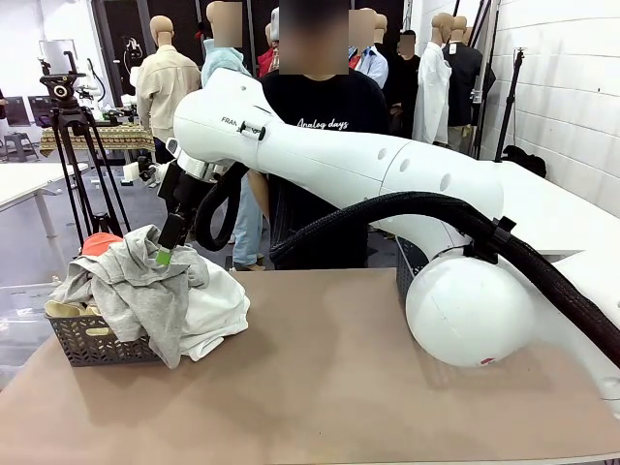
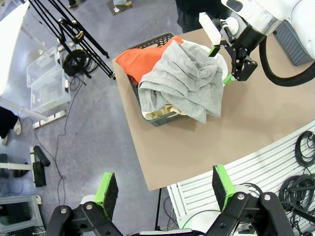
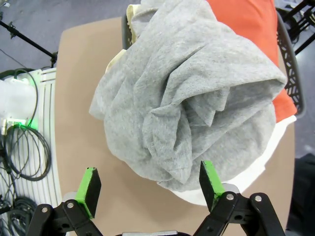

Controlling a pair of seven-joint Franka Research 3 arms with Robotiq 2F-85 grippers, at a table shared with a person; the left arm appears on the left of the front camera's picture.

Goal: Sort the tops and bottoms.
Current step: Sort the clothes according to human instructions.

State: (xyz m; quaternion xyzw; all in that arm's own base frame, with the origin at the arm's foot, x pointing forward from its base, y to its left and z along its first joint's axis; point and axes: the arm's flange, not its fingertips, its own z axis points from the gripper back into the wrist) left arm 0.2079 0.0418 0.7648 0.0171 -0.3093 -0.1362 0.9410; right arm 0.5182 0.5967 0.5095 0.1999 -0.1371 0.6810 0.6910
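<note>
A plain grey garment (image 3: 197,93) is seen heaped over an orange-red garment (image 2: 142,59), a white garment (image 1: 218,305) and a pale yellow garment (image 2: 162,112). A dark grey lattice basket (image 1: 97,344) is set on a light brown worktop (image 1: 329,387). Green pads are carried on black fingers (image 3: 209,177).

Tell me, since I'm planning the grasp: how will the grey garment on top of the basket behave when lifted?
Probably floppy: the grey garment lies crumpled in soft folds and droops over the basket rim. It will likely stretch out and hang rather than hold shape. It may drag the white garment beneath, since they overlap.
</note>
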